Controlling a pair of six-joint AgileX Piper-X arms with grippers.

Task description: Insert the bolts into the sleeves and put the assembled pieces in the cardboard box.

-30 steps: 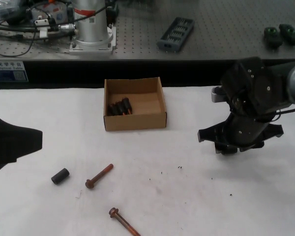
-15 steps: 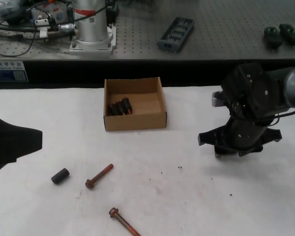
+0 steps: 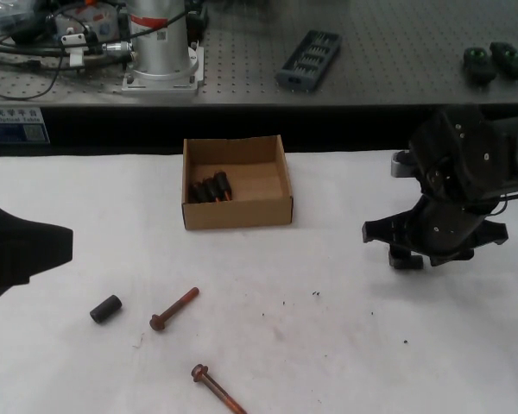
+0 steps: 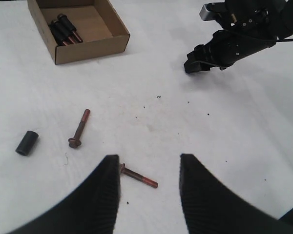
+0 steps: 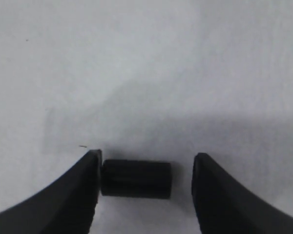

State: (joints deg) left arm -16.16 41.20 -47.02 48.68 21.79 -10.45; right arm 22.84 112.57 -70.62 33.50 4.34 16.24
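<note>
We see the right gripper [image 5: 147, 158] spread around a short black cylindrical sleeve [image 5: 136, 179] near the worktop's right edge. The left gripper [image 4: 149, 158] hangs spread at the left edge. The brown cardboard box [image 3: 237, 211] sits near the back edge.

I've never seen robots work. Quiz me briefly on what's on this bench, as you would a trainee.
1. True or false: the cardboard box is empty.
2. How many loose bolts lie on the white cloth?
3. What lies between the right gripper's open fingers? A: a sleeve. B: a bolt. C: nothing.
Key: 1 false; 2 two; 3 A.
</note>
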